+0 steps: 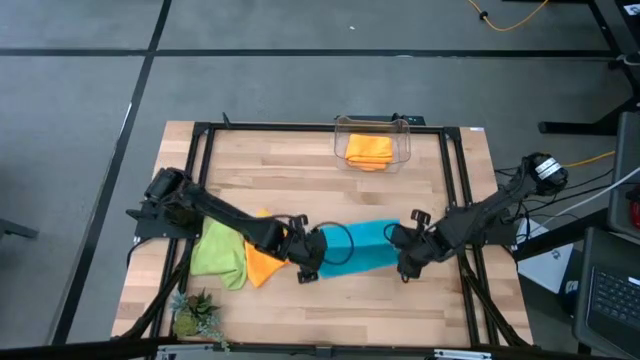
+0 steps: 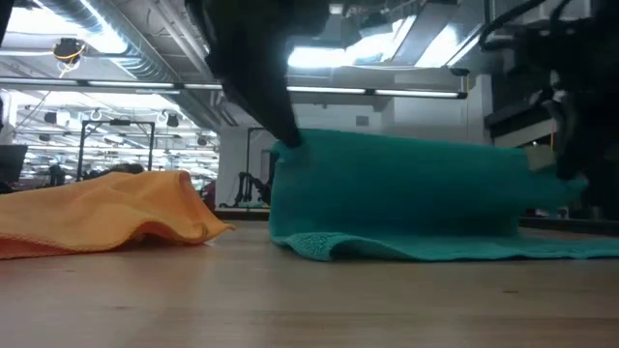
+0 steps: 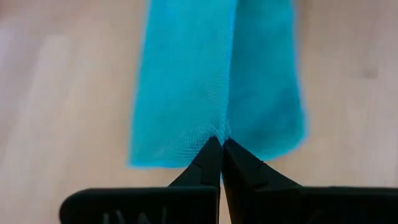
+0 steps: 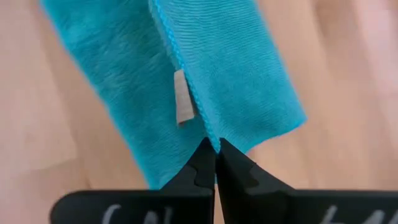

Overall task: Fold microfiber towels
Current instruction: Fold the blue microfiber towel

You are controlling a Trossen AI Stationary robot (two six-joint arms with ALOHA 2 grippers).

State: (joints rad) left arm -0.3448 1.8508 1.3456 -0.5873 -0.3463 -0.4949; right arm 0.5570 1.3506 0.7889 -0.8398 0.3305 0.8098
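The high view looks straight down on the whole worktop (image 1: 300, 310); the low view sits at its surface, facing level into the room. Each wrist view peers close past its own claw — all four share the turquoise towel (image 1: 368, 245), pinched at opposite ends.

Turquoise towel (image 4: 236, 81): finely ribbed, matt cloth. Beneath it, table (image 1: 300, 170): pale, smooth wood planks. Bin (image 1: 373, 140) behind: clear plastic.
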